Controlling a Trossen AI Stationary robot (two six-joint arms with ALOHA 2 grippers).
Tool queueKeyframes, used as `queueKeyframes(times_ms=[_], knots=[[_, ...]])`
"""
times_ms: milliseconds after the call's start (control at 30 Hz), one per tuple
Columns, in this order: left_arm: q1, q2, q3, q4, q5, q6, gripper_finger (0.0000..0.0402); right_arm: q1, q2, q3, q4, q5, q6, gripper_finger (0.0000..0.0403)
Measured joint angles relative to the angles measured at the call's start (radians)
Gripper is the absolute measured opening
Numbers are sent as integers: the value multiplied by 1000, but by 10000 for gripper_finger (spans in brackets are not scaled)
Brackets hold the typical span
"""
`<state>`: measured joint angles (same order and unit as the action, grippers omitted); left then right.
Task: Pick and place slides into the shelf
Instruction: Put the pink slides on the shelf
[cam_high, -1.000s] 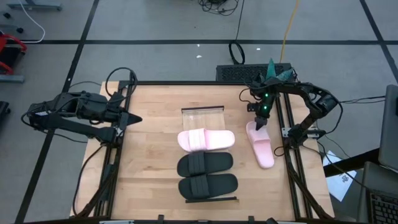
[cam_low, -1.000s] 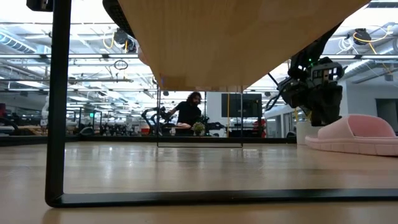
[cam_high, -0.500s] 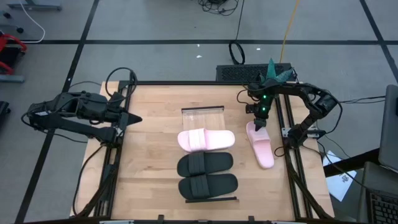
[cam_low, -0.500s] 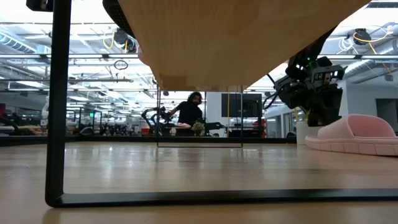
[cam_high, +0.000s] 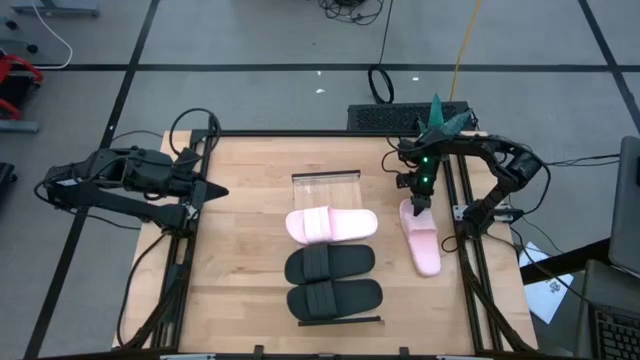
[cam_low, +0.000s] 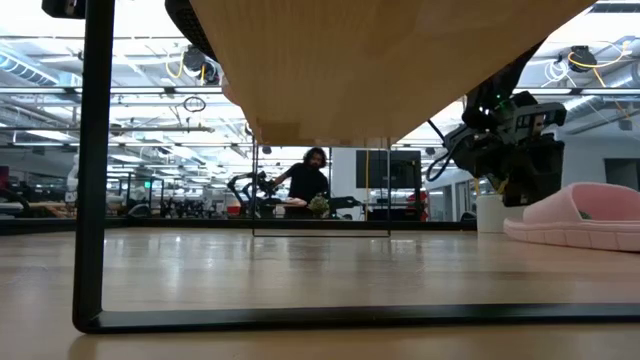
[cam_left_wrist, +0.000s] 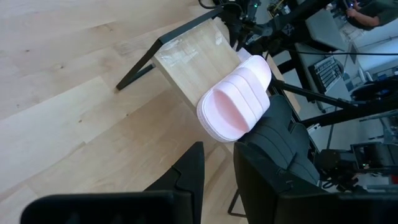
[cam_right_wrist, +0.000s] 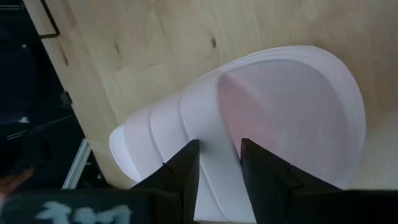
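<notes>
The shelf (cam_high: 325, 190) lies at mid-table. One pink slide (cam_high: 330, 224) and two black slides (cam_high: 330, 264) (cam_high: 335, 298) lie side by side on its planks. The second pink slide (cam_high: 425, 245) lies sole-down on the table, right of the shelf. It also shows in the low view (cam_low: 585, 215) and the right wrist view (cam_right_wrist: 292, 106). My right gripper (cam_high: 418, 205) stands over its far part, fingers nearly together on it. My left gripper (cam_high: 213, 190) is part open and empty over the table's left side, level with the shelf's far end. My right gripper comes at the loose pink slide from above, pointing down. One finger (cam_right_wrist: 183, 171) stands over the strap, the other (cam_right_wrist: 261, 177) over the footbed. The strap's heel-side edge (cam_right_wrist: 227, 124) runs between them. The fingertips hide the contact itself. The slide's sole lies on the table.
Dark rails (cam_high: 465, 250) run along the table's left and right sides, and the loose slide lies close to the right one. Bare tabletop (cam_high: 240, 250) lies left of the shelf. A person (cam_low: 305, 185) stands far off in the room beyond the table.
My right gripper has shifted a little toward the table's right edge and tipped slightly. The loose pink slide has slid the same way with it, still on the table.
</notes>
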<state>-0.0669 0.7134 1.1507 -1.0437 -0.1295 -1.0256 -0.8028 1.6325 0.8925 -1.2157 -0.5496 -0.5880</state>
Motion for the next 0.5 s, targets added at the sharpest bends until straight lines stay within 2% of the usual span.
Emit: queueKeyframes(times_ms=[200,500], knots=[[0,0,0,0,0,0,83,0,0,0,-7,-3,0,100],[0,0,0,0,2,3,83,3,0,-1,-16,-2,-25,26]])
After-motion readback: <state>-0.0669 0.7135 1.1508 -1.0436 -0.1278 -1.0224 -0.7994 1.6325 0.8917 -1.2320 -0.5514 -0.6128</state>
